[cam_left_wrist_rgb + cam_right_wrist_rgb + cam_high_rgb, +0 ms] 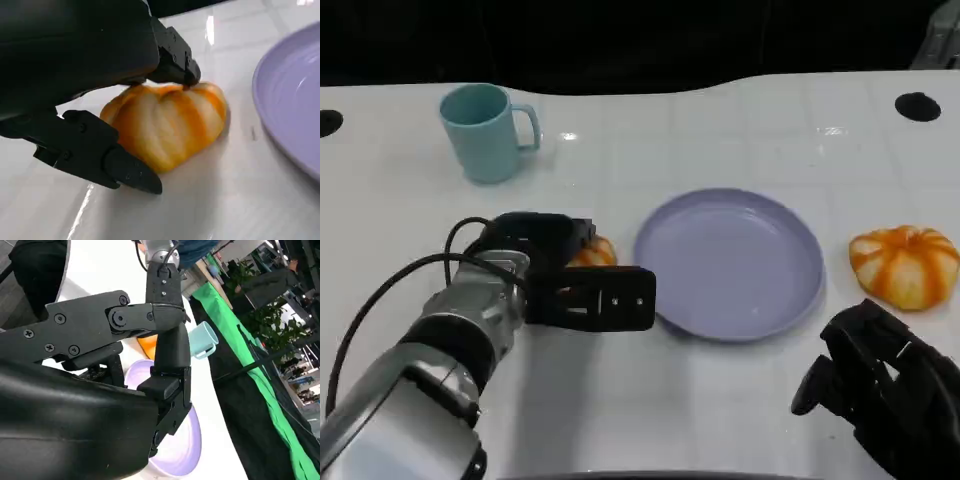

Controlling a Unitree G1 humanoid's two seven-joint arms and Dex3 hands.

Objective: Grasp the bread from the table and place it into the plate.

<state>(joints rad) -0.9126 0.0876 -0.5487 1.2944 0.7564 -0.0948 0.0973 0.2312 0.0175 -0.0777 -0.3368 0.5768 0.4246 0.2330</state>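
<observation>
On white table (720, 400), left hand (570, 275) straddles bread (167, 125).

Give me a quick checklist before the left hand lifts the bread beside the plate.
1. Left hand on the bread: a finger touches its top and another lies low along its near side; ok.
2. Firm grip on it: cannot tell, the bread still sits on the table.
3. Purple plate holds nothing: ok.
4. Way from bread to plate: the plate rim lies right beside it with nothing between; ok.
5. Right hand off the plate, raised at the table's near edge: ok.
6. Second bread and teal mug away from the lift: ok.
</observation>
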